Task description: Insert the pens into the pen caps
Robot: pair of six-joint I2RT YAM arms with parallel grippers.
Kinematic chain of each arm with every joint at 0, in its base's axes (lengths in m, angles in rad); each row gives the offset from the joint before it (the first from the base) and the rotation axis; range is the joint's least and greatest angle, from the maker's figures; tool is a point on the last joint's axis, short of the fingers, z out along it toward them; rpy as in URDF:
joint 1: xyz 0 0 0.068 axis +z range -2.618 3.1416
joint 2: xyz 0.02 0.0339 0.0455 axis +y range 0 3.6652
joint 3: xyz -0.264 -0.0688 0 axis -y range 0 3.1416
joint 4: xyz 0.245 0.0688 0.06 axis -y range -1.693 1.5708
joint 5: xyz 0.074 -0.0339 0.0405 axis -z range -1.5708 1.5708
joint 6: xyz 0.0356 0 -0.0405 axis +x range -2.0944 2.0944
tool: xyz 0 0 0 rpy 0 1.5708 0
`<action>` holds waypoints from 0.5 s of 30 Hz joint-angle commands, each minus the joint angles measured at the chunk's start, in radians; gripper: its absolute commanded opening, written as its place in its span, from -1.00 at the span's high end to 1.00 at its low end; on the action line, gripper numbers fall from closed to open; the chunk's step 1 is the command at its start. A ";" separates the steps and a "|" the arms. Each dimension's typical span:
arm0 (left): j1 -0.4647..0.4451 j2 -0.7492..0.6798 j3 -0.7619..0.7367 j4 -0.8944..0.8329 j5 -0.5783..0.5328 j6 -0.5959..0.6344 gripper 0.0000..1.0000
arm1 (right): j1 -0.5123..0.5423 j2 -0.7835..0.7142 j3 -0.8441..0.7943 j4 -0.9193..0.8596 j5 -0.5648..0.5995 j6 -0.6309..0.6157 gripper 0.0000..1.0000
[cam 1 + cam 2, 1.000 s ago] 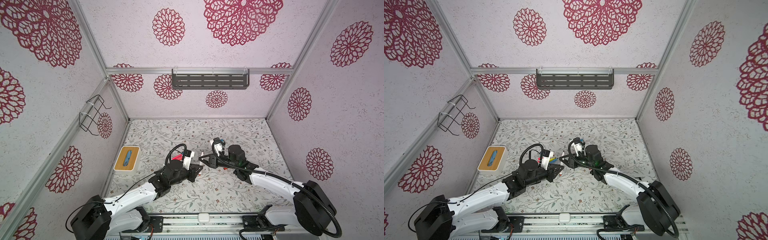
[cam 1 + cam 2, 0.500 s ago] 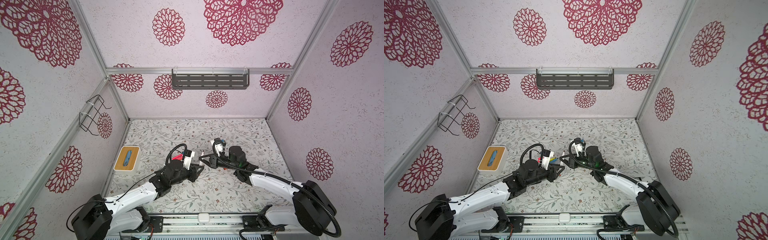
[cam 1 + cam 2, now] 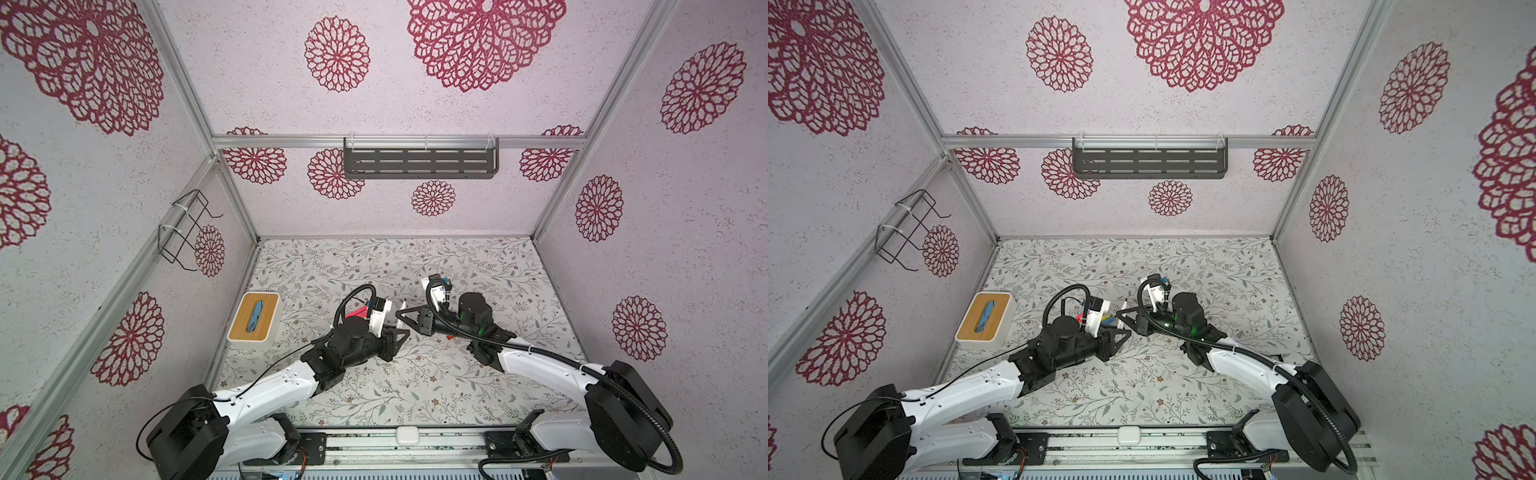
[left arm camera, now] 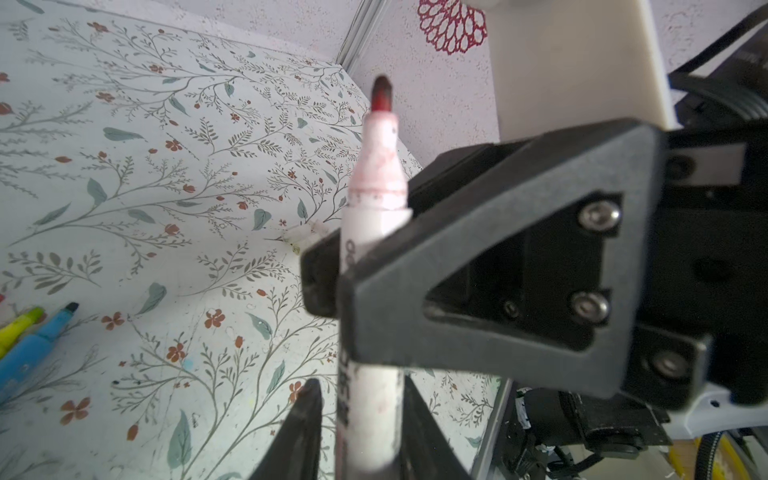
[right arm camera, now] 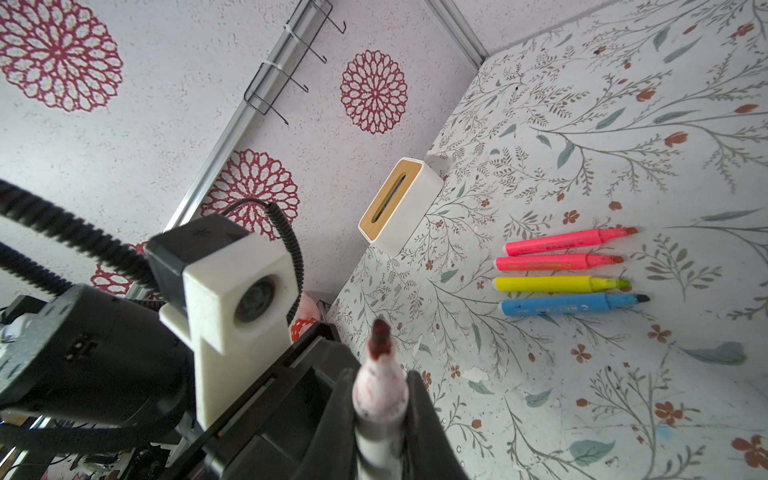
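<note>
Four uncapped highlighters (image 5: 548,284) lie in a row on the floral table (image 5: 540,419), two pink, one yellow, one blue; their print is too faint to read. My left gripper (image 4: 361,399) has its jaws slightly apart around the white pen (image 4: 374,199), low on the barrel. My right gripper (image 5: 380,386) is clamped on it midway, red tip bare. The black barrel lettering is too blurred to read.

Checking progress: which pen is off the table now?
The white pen with the red tip, gripped in the right hand; the pink pens, yellow pen and blue pen lie on the table.
</note>
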 commanded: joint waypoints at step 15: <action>-0.007 -0.057 0.013 -0.084 -0.214 0.033 1.00 | 0.009 -0.173 0.030 -0.358 0.263 -0.069 -0.14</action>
